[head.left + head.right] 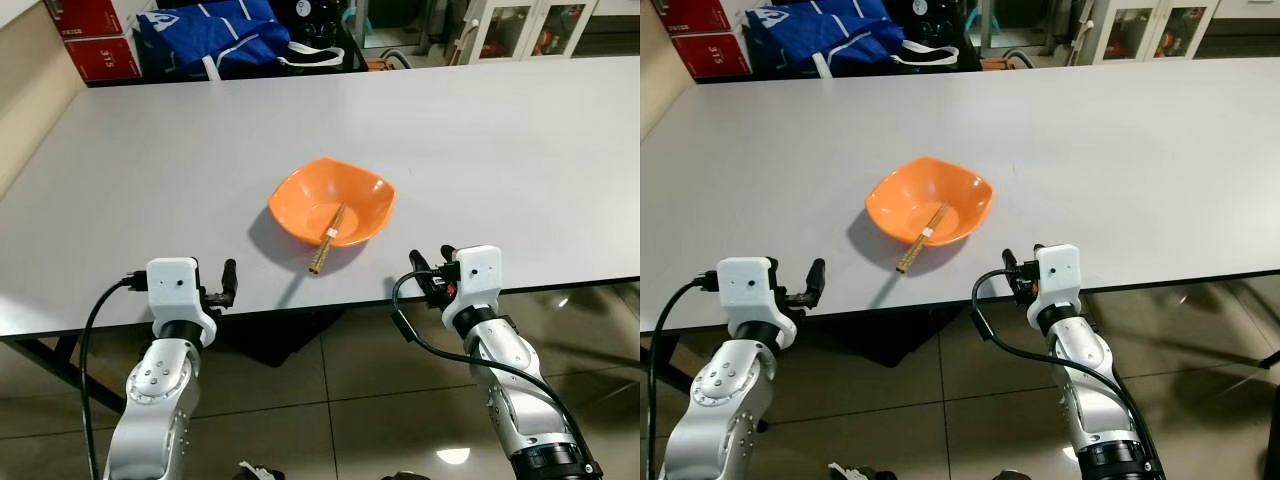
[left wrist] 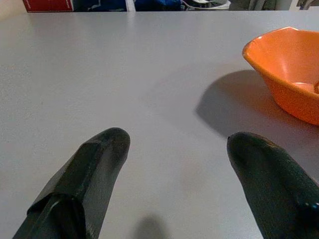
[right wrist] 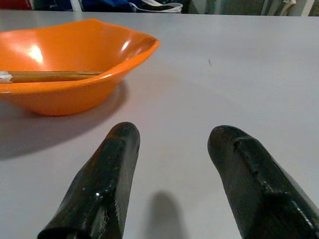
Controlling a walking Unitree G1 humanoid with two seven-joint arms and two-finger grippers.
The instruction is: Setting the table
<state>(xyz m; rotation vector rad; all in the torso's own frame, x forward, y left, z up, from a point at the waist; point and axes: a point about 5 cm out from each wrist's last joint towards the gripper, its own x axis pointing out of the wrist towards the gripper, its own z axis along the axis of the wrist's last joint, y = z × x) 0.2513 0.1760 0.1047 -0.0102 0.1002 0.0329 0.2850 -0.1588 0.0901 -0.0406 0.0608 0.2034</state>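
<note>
Orange bowl (image 1: 333, 202) sits near the middle of the grey table (image 1: 500, 150), toward its near edge. We note a pair of wooden chopsticks (image 1: 328, 238) lying across its near rim, one end inside, the other jutting out above the tabletop. Our left gripper (image 2: 174, 144) rests at the near table edge, fingers apart, holding nothing. Our right gripper (image 3: 172, 137) likewise, fingers apart, just short of the bowl. Blue bag (image 1: 210, 35) beyond the far edge.

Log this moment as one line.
left hand open, table edge | right hand open, table edge | chopsticks in orange bowl
</note>
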